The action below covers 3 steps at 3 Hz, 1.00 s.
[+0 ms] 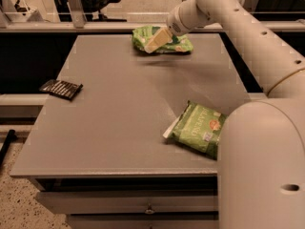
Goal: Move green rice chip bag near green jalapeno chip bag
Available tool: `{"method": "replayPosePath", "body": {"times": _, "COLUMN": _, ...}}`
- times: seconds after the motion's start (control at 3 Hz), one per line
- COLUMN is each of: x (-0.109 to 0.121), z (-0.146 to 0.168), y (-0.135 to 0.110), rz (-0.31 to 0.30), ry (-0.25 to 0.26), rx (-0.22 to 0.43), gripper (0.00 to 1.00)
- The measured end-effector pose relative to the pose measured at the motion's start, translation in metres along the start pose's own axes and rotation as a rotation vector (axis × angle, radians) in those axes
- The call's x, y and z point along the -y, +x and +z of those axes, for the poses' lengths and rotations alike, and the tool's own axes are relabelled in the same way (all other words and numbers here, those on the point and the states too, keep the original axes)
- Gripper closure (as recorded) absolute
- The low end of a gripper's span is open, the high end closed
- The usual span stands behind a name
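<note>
The green rice chip bag (180,45), small and puffy, lies at the far edge of the grey table (119,123), near the middle. My gripper (157,40) reaches in from the right and sits over the left-middle of this bag, at or just above it. The green jalapeno chip bag (196,129), larger and flat, lies at the front right of the table. My arm (262,142) covers its right end. The two bags are far apart.
A flat dark packet (61,88) lies at the table's left edge. Drawers (143,202) sit under the front edge. A rail and chair legs stand behind the table.
</note>
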<state>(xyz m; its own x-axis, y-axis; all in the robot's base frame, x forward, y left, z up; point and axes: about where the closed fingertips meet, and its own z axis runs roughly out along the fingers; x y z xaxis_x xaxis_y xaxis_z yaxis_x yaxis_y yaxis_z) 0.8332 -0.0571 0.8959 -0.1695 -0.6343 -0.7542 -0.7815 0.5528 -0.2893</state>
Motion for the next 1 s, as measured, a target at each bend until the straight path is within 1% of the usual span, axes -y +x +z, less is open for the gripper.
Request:
{"method": "replayPosePath", "body": {"times": 0.33, "x": 0.002, "z": 0.024, "y": 0.007, "rz": 0.016, "ry": 0.007, "rx": -0.047, "gripper": 0.00}}
{"method": "replayPosePath", "body": {"times": 0.67, "x": 0.004, "z": 0.038, "y": 0.018, "rz": 0.033, "ry": 0.013, "rx": -0.079, "gripper": 0.19}}
{"method": "replayPosePath", "body": {"times": 1.0, "x": 0.007, "z": 0.040, "y": 0.017, "rz": 0.034, "ry": 0.012, "rx": -0.077, "gripper": 0.42}}
